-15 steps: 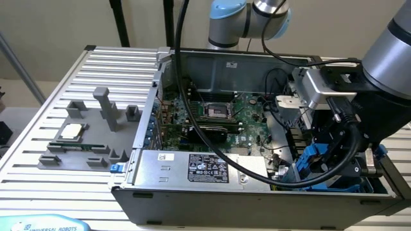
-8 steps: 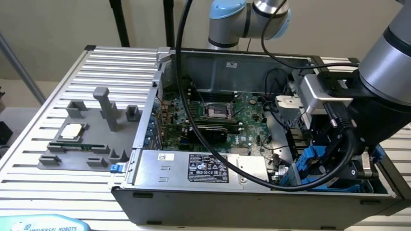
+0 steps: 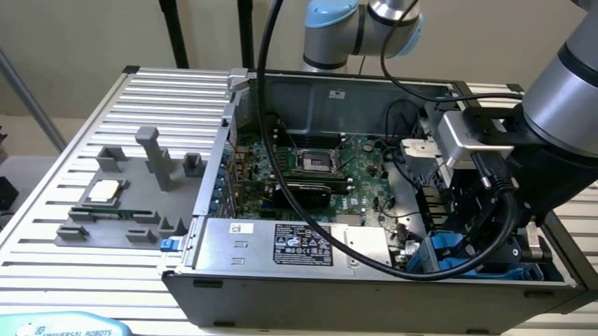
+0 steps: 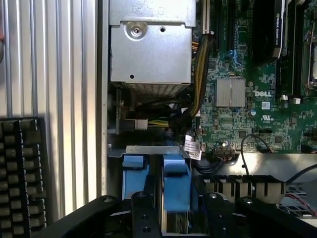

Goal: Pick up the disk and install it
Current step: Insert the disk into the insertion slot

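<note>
We see the computer case (image 3: 280, 297) lying on its side on the slatted worktop (image 3: 168, 98) with the panel off. That leaves the motherboard (image 3: 318, 168) and the drive bay open from above, which is how the arm can reach in. In the exterior view the arm is down in the corner of the case nearest that view's right, next to the power supply (image 3: 299, 245).

The wrist view looks straight down into the bay. The disk (image 4: 177, 182) stands on edge there in its blue carrier. It is lined up with the slot and sits just beside a second blue carrier (image 4: 134, 168). We judge that it is seated in the bay or very nearly so, though how deep it has gone we cannot tell.

The gripper (image 4: 174, 210) straddles the disk, with one of its jaws on each side of the carrier. This suits a thin part that has to go in edge first. The jaws are apart. A dark gap shows between the carrier and one of them, so we read them as flanking the disk, not clamping it.
</note>
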Controlling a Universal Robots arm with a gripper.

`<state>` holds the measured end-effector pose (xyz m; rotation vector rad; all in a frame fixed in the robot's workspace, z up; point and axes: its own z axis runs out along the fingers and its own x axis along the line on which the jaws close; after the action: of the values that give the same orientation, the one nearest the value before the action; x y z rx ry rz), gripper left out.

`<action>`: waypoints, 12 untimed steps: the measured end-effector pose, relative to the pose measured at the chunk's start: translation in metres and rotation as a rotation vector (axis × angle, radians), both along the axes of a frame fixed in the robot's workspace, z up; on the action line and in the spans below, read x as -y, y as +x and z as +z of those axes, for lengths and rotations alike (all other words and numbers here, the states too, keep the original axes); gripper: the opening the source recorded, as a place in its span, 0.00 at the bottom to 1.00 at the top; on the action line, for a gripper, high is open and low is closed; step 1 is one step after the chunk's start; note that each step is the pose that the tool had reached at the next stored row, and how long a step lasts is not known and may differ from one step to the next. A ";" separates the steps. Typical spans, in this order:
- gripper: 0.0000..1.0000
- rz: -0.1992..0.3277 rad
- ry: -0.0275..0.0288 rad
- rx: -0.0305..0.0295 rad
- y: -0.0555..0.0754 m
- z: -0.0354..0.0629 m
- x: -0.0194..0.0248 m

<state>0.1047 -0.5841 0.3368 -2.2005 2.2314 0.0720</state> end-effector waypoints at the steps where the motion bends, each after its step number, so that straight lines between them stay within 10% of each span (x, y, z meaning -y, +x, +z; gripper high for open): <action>1: 0.41 0.000 0.0006 0.0000 0.001 -0.0001 0.0000; 12: 0.41 0.002 0.0040 0.0000 0.018 0.0010 0.0000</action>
<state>0.1231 -0.5840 0.3377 -2.2002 2.2276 0.0765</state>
